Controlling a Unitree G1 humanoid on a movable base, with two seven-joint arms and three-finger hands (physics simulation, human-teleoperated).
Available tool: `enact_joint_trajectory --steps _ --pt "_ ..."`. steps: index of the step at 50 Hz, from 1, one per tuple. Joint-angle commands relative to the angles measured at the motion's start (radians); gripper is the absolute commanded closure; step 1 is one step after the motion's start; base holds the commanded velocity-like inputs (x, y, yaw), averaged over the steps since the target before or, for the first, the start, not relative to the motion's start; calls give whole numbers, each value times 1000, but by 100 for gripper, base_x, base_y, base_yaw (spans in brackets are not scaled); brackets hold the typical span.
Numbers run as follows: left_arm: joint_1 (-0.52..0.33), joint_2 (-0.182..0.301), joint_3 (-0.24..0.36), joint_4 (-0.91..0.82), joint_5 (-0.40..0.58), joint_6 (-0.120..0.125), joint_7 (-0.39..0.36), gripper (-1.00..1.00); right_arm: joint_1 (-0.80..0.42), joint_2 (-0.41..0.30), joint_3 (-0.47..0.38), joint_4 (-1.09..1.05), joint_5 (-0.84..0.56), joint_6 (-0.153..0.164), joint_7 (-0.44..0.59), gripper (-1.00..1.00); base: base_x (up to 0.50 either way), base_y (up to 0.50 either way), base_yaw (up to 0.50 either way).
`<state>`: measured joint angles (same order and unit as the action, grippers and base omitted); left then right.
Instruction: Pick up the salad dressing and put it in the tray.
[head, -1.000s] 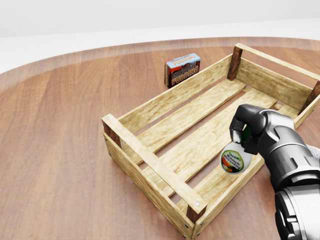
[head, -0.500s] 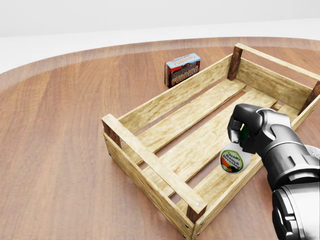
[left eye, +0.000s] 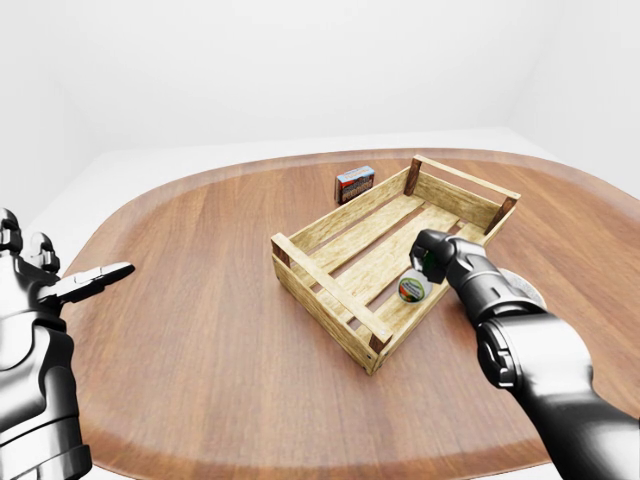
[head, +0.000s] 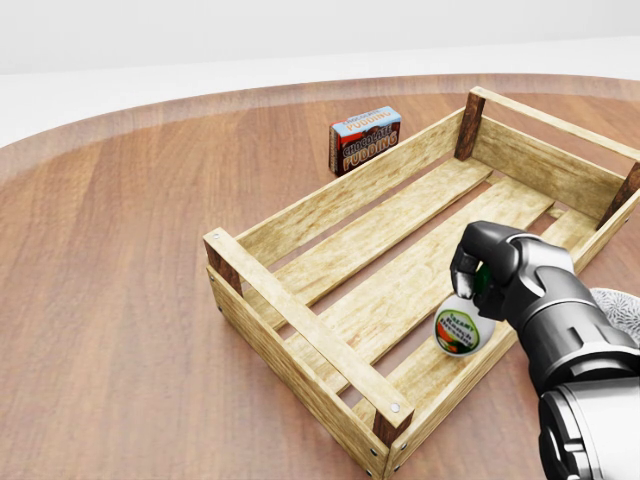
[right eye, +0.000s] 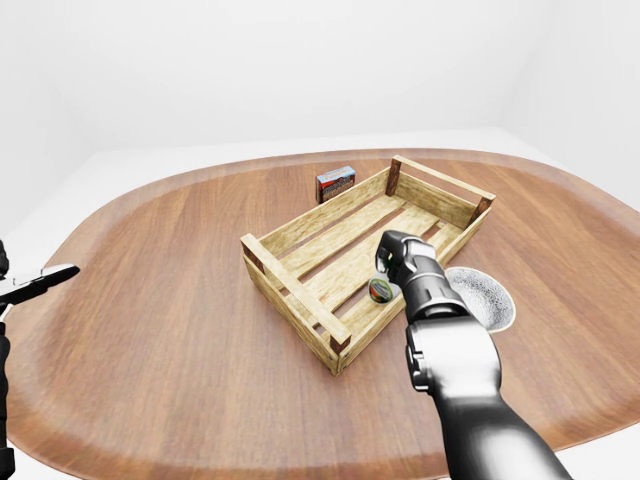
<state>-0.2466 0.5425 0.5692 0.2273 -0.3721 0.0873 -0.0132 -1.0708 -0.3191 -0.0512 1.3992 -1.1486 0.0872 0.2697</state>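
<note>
right robot hand (head: 490, 272) gripping round dressing bottle (head: 459, 329), slatted wooden tray (head: 300, 330)

Bright, even, shadow-poor simulator light throughout.

Rendered crisp edge to edge in all three views, without blur, grain or soft focus. Lit diffusely from above: only faint soft shade inside the pale slatted wooden tray (head: 300, 325) and along its lower left wall. Broad pale sheen across the upper part of the rounded reddish-brown wooden table (left eye: 200, 330). Soft highlights on the glossy dark-grey metal right hand (head: 495, 272). Stretched wide toward the corners in both eye views; washed-out white walls behind.
</note>
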Motion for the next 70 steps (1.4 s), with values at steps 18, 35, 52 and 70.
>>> enact_joint_trajectory --steps 18,35,52,70 --pt "-2 -3 -4 19 5 0 -5 -100 35 13 12 -9 -23 0 -77 99 0 0 0" --pt "-8 2 -14 48 2 0 -7 -100 44 19 10 -8 -31 0 -71 -20 0 0 0" --pt "-1 0 -8 16 0 0 -3 -100 7 -3 16 -12 -39 0 -14 -100 0 0 0" --pt "3 -6 -9 -5 0 0 -4 -100 -420 -221 57 -44 -156 0 177 -100 0 0 0"
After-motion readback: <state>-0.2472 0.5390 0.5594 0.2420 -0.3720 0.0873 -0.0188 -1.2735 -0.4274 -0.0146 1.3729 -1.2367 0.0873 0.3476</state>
